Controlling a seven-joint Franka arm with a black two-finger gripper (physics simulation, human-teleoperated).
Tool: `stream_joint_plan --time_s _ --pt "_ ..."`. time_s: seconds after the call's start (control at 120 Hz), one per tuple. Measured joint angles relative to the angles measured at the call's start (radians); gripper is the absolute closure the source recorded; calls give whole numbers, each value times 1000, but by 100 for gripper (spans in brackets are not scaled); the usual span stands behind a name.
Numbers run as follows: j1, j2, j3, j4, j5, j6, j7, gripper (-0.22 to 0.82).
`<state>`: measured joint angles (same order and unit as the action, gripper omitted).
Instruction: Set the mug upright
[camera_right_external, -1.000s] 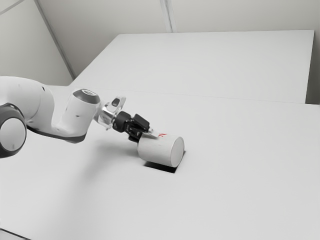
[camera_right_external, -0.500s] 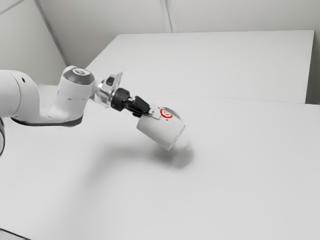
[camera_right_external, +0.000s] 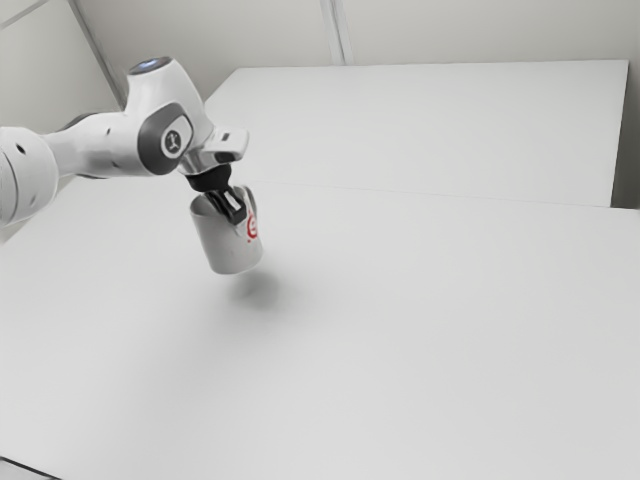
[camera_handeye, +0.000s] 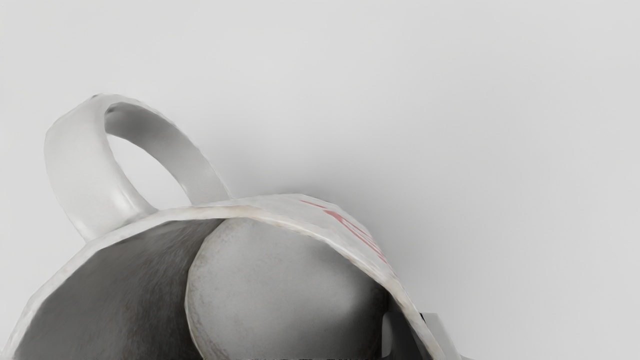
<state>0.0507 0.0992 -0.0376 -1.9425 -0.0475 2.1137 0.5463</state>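
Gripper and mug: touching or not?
Touching. Wrist view: the gripper has its jaws closed on the wall of the mug near the rim, one inside, one outside.

In the exterior view, open room over the tabletop (camera_right_external: 440, 330) from two to six o'clock of the mug (camera_right_external: 225, 247), air beneath it, handle (camera_handeye: 75, 170) jutting at one, arm (camera_right_external: 105, 145) barring ten to eleven

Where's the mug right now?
The mug is in the air above the table, toward the exterior view's left, with its wall pinched in the gripper. The wrist view looks into its open top.
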Motion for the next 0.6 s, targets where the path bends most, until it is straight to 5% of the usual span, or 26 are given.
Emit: stream_joint_plan --time_s 0.325,0.6 --pt "-7 34 -1 -162 51 230 -178 77" --pt "-17 -6 -3 -169 32 256 -265 26"
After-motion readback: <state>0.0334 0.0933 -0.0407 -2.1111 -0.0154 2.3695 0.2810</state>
